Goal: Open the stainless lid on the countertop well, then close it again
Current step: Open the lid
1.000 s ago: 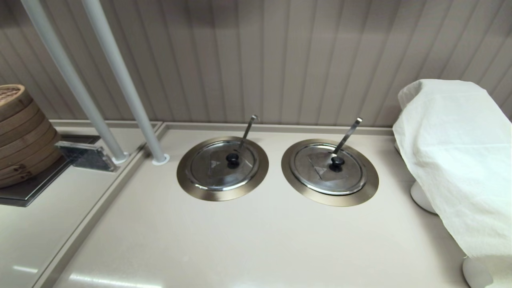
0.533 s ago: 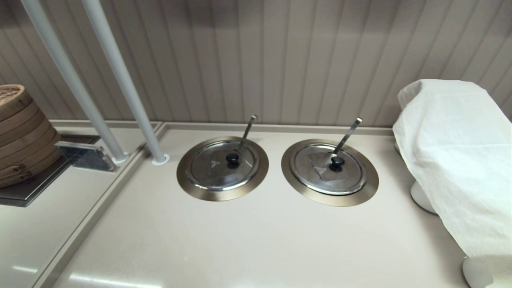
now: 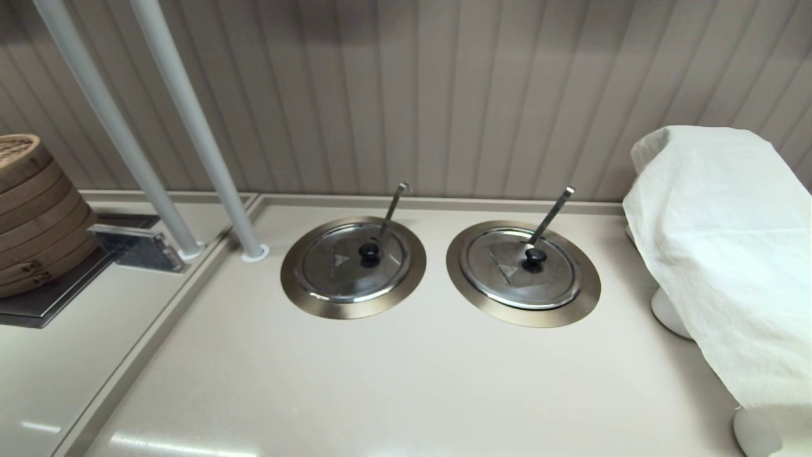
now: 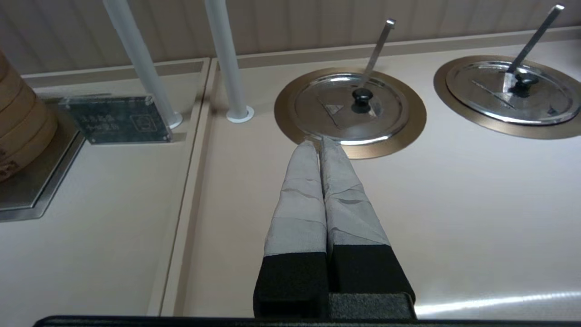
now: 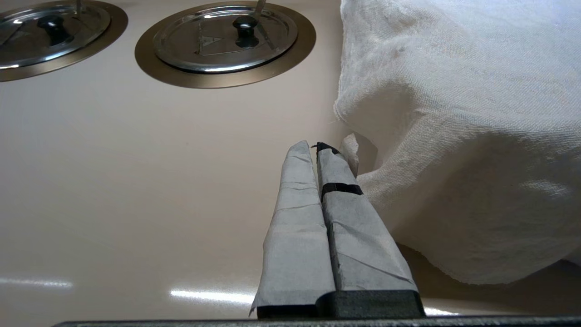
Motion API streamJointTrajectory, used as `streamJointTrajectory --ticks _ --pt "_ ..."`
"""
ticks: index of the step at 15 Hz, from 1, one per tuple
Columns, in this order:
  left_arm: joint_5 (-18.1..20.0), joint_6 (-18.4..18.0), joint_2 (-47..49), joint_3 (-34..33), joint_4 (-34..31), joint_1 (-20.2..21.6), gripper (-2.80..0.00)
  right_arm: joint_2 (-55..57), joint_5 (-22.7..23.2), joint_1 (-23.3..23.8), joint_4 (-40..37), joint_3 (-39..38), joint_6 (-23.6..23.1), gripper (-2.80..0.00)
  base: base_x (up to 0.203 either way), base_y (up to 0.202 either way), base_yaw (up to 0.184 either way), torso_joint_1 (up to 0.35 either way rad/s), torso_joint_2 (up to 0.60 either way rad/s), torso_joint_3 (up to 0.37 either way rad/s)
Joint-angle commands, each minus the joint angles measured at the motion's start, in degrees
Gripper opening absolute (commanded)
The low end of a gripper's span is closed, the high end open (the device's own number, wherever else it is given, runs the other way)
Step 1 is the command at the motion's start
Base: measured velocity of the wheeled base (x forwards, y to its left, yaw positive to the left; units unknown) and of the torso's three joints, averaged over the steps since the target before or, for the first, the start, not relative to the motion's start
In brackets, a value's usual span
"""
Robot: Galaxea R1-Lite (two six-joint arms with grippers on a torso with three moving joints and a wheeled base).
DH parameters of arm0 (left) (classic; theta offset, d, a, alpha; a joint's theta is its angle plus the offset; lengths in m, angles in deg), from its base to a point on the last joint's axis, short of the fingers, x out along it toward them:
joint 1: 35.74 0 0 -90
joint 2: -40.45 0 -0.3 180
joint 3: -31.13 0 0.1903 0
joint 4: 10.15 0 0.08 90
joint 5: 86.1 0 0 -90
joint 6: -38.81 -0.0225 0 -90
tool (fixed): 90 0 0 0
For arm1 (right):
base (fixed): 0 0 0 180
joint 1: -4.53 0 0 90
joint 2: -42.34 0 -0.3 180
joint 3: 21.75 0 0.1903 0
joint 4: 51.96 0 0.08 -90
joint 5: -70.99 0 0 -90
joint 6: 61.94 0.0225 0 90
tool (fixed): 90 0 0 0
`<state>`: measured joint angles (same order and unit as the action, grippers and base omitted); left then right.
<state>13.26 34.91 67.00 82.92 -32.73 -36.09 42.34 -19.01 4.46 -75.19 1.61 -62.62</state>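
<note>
Nothing on the counter moved since before: stainless lid point(image 4: 348, 108) seated on countertop well point(image 4: 411, 120), ahead of pressed-together left tool point(image 4: 317, 144).

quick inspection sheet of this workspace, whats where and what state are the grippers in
surface: beige countertop, with a stepped side ledge on the robot's left
job's things: stainless lid seated shut in the countertop well, black knob upright, hook-tipped ladle handle leaning toward the wall
clutter: twin lid with straight handle, also shut; white cloth draped over something at right; bamboo steamers and a small sign at left
grippers: left gripper shut, short of the well's flange; right gripper shut, beside the cloth; neither shows in the head view
cables: nothing seen
surroundings: ribbed wall panel, two white poles
</note>
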Motion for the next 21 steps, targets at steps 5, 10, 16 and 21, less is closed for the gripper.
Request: streamJointTrajectory --ticks 5,10,16,21 --pt "-0.32 -0.82 51.35 17.38 19.52 -0.73 -2.80 0.09 0.00 -0.01 -0.05 0.00 -0.28 -2.80 0.000 0.000 0.000 0.000 0.00 0.000" --pt "-2.25 -2.57 76.75 50.34 25.83 -2.94 -2.80 0.00 0.00 -0.01 -0.05 0.00 -0.28 -2.80 0.000 0.000 0.000 0.000 0.00 0.000" --pt "-8.07 -1.01 81.29 60.45 12.38 -12.10 -2.80 0.07 0.00 -0.01 -0.05 0.00 -0.20 -2.80 0.000 0.000 0.000 0.000 0.00 0.000" --pt "-8.31 2.14 89.12 64.44 7.64 -13.78 -2.80 0.08 0.00 -0.01 -0.05 0.00 -0.20 -2.80 0.000 0.000 0.000 0.000 0.00 0.000"
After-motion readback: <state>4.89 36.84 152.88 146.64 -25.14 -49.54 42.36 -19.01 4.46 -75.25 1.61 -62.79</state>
